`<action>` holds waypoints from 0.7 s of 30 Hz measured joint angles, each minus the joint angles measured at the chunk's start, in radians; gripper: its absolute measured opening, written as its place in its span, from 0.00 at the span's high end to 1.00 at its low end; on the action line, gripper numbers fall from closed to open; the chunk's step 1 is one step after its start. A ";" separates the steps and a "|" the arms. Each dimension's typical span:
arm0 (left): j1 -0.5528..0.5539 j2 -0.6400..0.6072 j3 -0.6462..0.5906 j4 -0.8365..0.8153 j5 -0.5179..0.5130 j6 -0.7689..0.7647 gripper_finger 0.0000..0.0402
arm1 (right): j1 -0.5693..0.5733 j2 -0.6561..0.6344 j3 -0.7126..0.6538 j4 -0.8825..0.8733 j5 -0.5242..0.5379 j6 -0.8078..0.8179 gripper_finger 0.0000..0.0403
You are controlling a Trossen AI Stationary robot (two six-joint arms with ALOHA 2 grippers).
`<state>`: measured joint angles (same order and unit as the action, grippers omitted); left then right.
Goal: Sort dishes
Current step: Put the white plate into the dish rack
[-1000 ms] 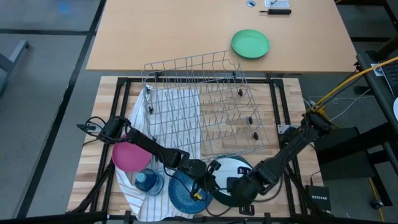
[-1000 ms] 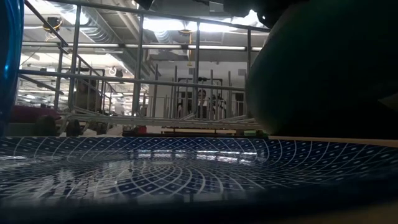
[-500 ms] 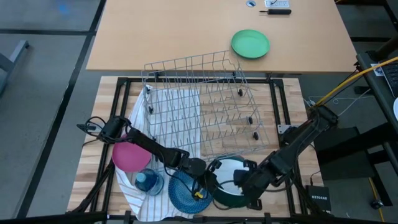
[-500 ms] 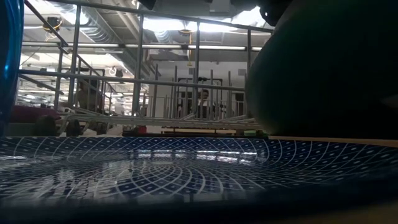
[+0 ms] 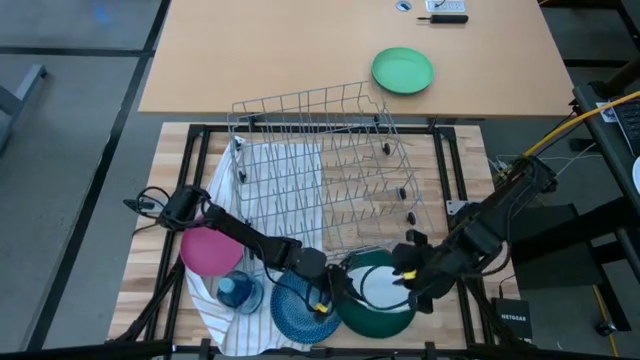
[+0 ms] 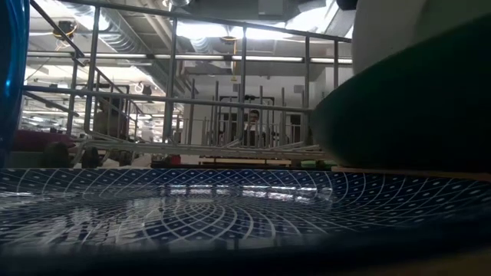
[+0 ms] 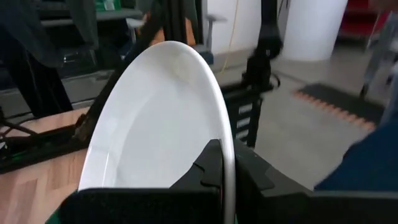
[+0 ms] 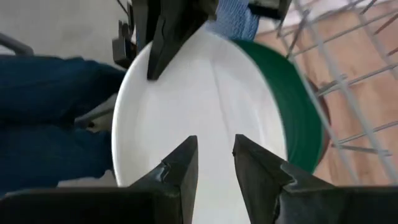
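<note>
A: Count check from my end, high view: five plates. A magenta plate (image 5: 209, 251) at lower left, a blue patterned plate (image 5: 300, 308) at bottom centre, the white plate over a separate dark green plate right of it, and a bright green plate (image 5: 402, 71) alone on the tan table (image 5: 250, 50) at upper right. One wire rack (image 5: 325, 165) mid-frame, one small blue container (image 5: 238, 292), one striped cloth (image 5: 230, 215).

B: Grippers?

A: Left gripper (image 5: 330, 297) is clamped on the white plate's rim; left wrist view shows its fingers (image 7: 211, 165) pinching the edge, plate tilted up on edge. Right gripper (image 5: 412, 272) sits at the plate's right edge, fingers (image 8: 177, 168) parted over the white face. I can't tell if it touches.

B: Plate look?

A: Glossy white, round.

B: Anything unclear?

A: Low view is mostly blocked by the blue plate and the dark green plate. The plate's bottom edge is visible in the high view.
</note>
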<state>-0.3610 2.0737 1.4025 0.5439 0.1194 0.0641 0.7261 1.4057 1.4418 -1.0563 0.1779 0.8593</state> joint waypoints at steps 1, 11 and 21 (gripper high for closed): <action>0.005 0.000 0.000 0.018 0.009 -0.020 1.00 | 0.000 -0.013 0.000 -0.001 0.011 0.000 0.73; 0.039 -0.002 0.000 0.222 0.035 -0.199 1.00 | 0.000 -0.115 0.000 -0.076 0.140 -0.001 0.73; 0.083 -0.006 0.001 0.504 0.039 -0.460 1.00 | 0.000 -0.237 0.000 -0.098 0.217 -0.055 0.73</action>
<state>-0.2778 2.0674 1.4034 1.0480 0.1581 -0.3958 0.7261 1.1685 1.4420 -1.1542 0.3952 0.8042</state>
